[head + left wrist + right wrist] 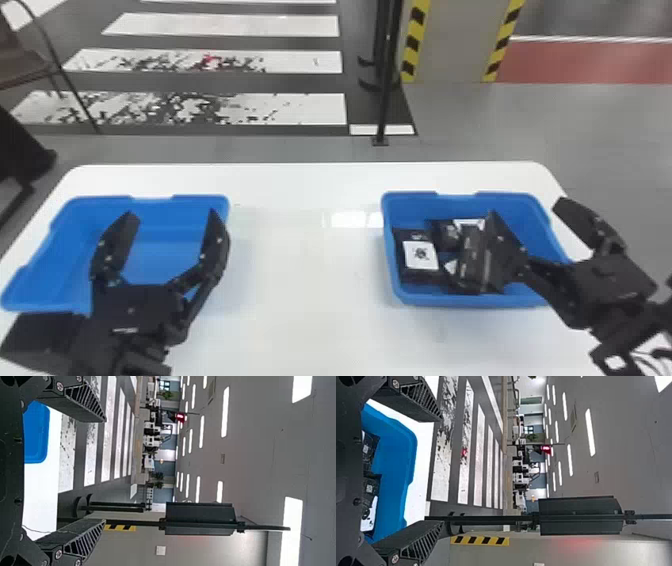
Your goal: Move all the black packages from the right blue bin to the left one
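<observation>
Several black packages (421,255) lie in the right blue bin (470,300), some with white labels; part of the pile is hidden behind a finger. My right gripper (530,220) stands open over that bin's right part, holding nothing. The left blue bin (175,250) has no package visible in it. Above it my left gripper (170,225) is open and empty. In the left wrist view, the left gripper (105,471) has its fingers wide apart. The right wrist view has the right gripper (443,471) spread too, with black packages (371,489) beside it in the bin.
Both bins stand on a white table (300,280) with a wide stretch of tabletop between them. Beyond the table's far edge are a black post (387,75), a chair (25,60) at the left and a striped floor.
</observation>
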